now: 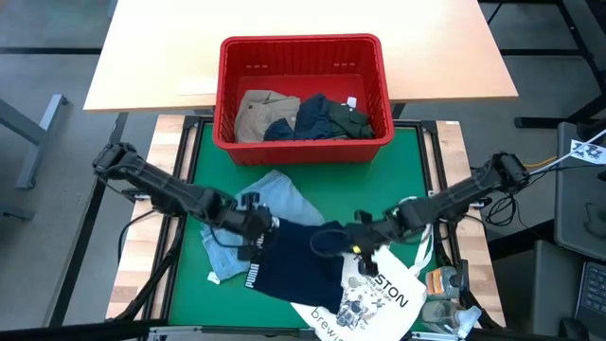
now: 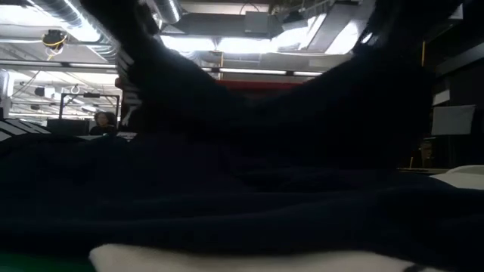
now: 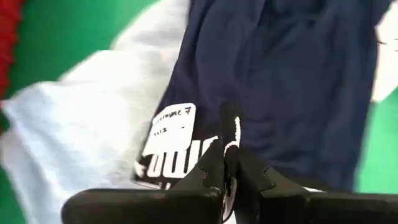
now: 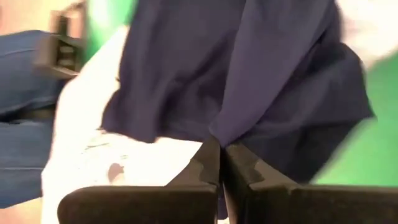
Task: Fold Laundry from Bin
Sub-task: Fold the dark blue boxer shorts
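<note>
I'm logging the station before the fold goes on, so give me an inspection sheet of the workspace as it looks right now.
Surface: green mat, mostly covered at the front.
Job's things: navy garment held up above the mat, overlapping the light blue denim piece; red bin behind holds khaki, navy and dark green clothes.
Clutter: white printed tote bag under the navy garment's right edge; small items at the front right corner.
Grippers: left gripper and right gripper, jaws shut on the navy garment's edges.
Cables: one by the right arm's base.
Surroundings: wooden table behind the bin.
</note>
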`<state>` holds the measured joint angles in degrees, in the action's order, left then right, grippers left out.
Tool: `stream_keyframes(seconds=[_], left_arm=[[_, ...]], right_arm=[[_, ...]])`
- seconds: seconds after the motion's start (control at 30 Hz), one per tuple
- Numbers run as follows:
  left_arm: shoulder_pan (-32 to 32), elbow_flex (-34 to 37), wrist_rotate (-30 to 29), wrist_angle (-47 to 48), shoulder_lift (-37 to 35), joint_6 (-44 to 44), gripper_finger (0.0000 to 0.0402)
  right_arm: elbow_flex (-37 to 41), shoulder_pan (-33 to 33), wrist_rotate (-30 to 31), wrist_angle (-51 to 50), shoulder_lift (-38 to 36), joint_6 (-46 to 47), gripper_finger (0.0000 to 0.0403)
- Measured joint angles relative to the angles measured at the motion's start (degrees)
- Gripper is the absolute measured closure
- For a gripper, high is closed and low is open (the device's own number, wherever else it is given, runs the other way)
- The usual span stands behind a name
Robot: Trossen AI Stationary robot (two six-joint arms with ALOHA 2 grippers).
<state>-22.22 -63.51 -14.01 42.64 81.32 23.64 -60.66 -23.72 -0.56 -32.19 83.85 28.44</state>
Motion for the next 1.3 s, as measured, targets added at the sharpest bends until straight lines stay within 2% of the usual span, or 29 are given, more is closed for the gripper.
stream_keyframes(seconds=[0.17,0.3,0.5,0.67,0.87,1.03,1.3], left_arm=[[-6.6,0.0,0.0,-2.2,0.0,4.3,0.0398],[-10.9,0.0,0.0,-3.6,0.1,7.6,0.0398],[-16.0,0.0,-0.4,-4.2,0.1,13.6,0.0398],[-19.4,0.0,-1.5,-5.6,2.0,15.2,0.0398],[-21.5,0.0,-1.5,-6.8,7.0,15.2,0.0398],[-22.1,0.0,-1.6,-6.8,10.4,15.0,0.0397],[-22.0,0.0,-1.5,-6.7,13.9,12.2,0.0364]], right_arm=[[0.0,-6.5,0.7,4.9,0.2,3.8,0.0401],[-0.1,-10.8,3.1,10.6,3.1,4.5,0.0401],[-0.1,-14.0,2.6,18.9,9.1,4.5,0.04],[0.0,-15.4,2.5,22.1,13.3,4.9,0.04],[0.0,-15.3,-1.2,26.3,15.2,4.5,0.04],[0.0,-15.3,-1.5,25.9,15.4,4.4,0.04],[0.0,-15.3,2.7,21.2,15.6,4.3,0.04]])
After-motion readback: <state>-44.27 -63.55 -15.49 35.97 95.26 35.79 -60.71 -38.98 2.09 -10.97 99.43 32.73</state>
